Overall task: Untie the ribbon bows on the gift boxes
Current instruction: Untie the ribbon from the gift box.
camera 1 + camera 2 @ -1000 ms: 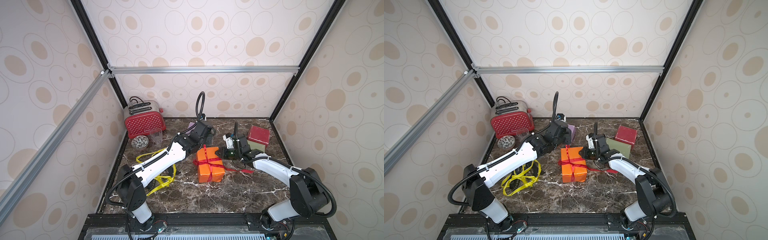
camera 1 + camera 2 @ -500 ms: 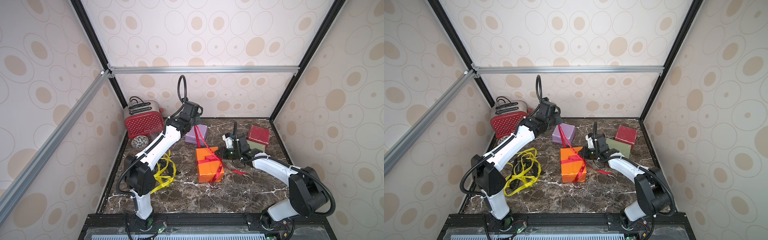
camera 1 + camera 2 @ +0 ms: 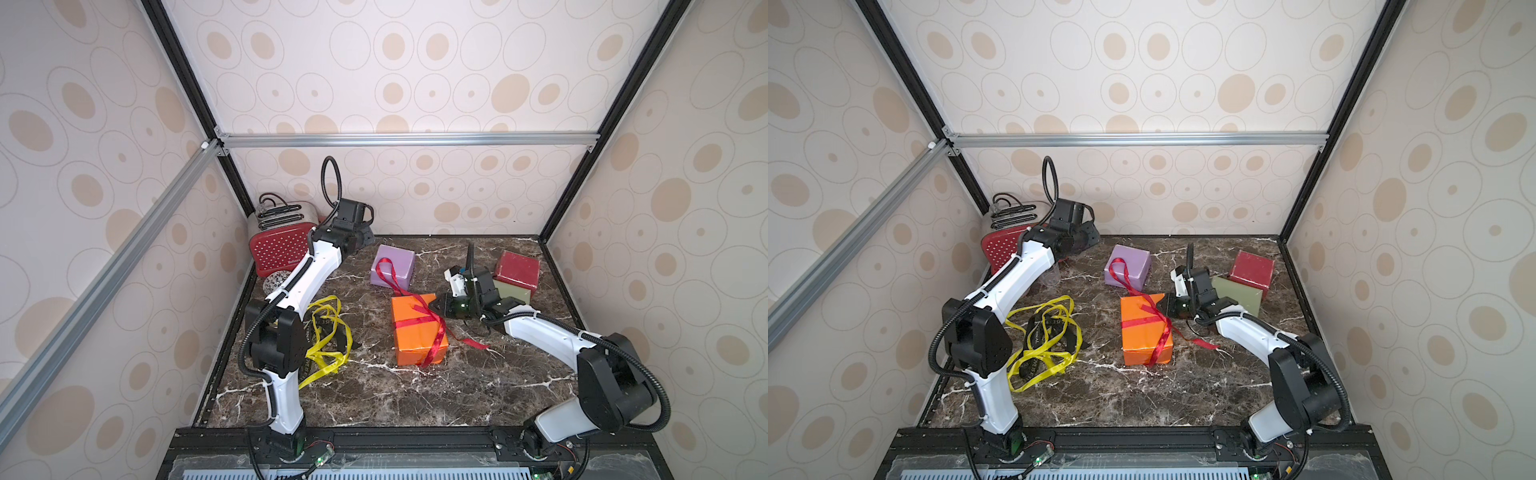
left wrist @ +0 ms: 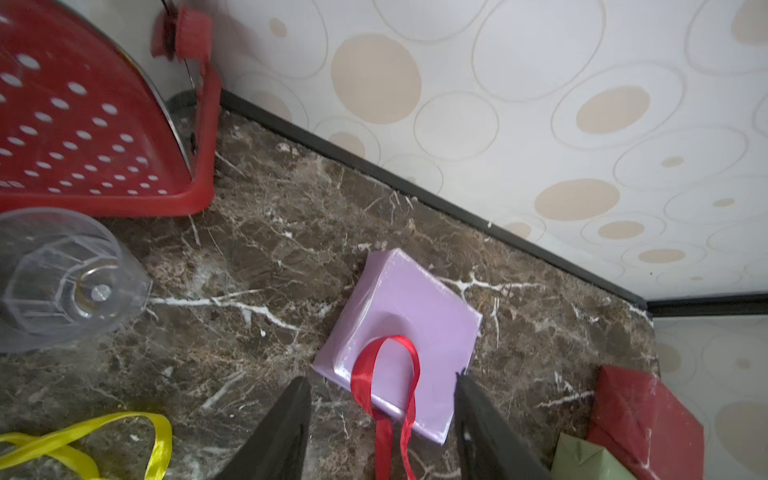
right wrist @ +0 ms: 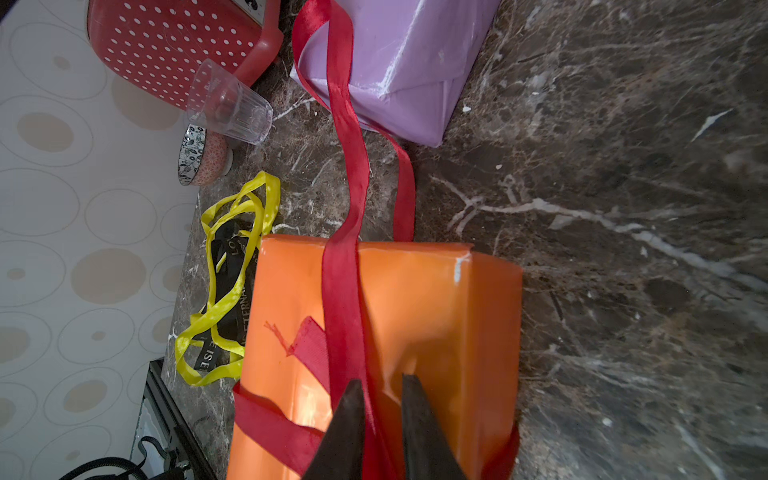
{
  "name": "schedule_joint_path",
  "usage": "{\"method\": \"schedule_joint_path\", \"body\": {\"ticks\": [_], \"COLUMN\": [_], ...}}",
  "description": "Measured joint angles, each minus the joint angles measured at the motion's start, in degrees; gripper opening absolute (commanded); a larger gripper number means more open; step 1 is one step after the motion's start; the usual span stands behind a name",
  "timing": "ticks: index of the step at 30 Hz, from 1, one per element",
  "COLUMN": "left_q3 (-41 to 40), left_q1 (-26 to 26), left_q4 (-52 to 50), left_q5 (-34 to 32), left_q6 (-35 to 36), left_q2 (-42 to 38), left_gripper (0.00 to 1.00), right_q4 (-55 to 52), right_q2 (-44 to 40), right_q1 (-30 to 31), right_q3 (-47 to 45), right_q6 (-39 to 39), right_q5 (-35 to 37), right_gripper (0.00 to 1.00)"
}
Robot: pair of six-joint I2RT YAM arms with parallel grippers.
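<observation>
One wrist view alone shows left hand (image 4: 381,379) parted.

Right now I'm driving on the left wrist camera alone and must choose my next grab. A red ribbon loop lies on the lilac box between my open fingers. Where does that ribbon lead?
Observer: The red ribbon runs off the lilac box, over the marble table, onto the orange box and crosses its top.
Operator: Is a bow tied on that box?
Observer: No tied bow shows on it, only bands across it. A loose tail lies on the marble on the right arm's side.
Operator: Where's the right gripper?
Observer: The right gripper is at the orange box's top edge, fingers narrowly apart with the ribbon running between them. I can't tell whether they pinch it.
</observation>
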Motion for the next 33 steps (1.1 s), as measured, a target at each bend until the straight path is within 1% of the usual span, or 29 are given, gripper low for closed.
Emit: {"method": "schedule_joint_path", "body": {"ticks": [2, 4, 7, 11, 13, 18, 20, 24, 25, 29, 33], "left_q3": [-3.7, -7.7, -12.9, -13.7, -13.7, -13.6, -12.1, -8.5, -8.2, -7.6, -5.6], "left_q1": [-1.7, -4.6, -10.1, -16.5, -18.3, -18.9, -19.0, -20.2, -20.7, -21.8, -21.9], "left_q4": [0.4, 1.1, 2.4, 2.2, 2.2, 1.6, -1.0, -5.5, -6.3, -8.5, -9.3], "left_q5": [0.3, 0.5, 1.9, 3.1, 3.8, 4.3, 4.0, 2.6, 2.2, 1.3, 2.4], "left_q6": [-0.3, -0.9, -2.5, -3.2, -3.2, -4.2, -4.5, -5.7, -6.3, -7.9, -8.7], "left_q2": [-1.2, -2.4, -4.0, -3.5, -3.5, -2.8, -1.5, 1.6, 2.0, 2.7, 4.1], "left_gripper": [0.60, 0.60, 0.59, 0.61, 0.60, 0.59, 0.58, 0.50, 0.50, 0.49, 0.50], "right_q4": [0.0, 0.0, 0.0, 0.0, 0.0, -0.1, -0.2, -0.2, -0.2, -0.1, -0.1], "right_q2": [0.0, 0.1, 0.1, 0.1, 0.2, 0.2, 0.2, 0.2, 0.3, 0.5, 0.5], "right_q1": [0.0, 0.0, 0.0, 0.0, 0.0, 0.0, 0.0, 0.0, 0.0, 0.0, 0.0], "right_q3": [0.0, 0.0, 0.0, 0.1, 0.2, 0.3, 0.3, 0.3, 0.3, 0.3, 0.4], "right_q6": [0.0, 0.0, -0.1, -0.1, -0.1, -0.1, -0.1, -0.1, -0.1, -0.1, -0.1], "right_q5": [0.0, -0.1, -0.2, -0.2, -0.2, -0.3, -0.3, -0.3, -0.3, -0.4, -0.4], "right_gripper": [0.21, 0.21, 0.21, 0.21, 0.21, 0.21, 0.21, 0.21, 0.21, 0.21, 0.21]}}
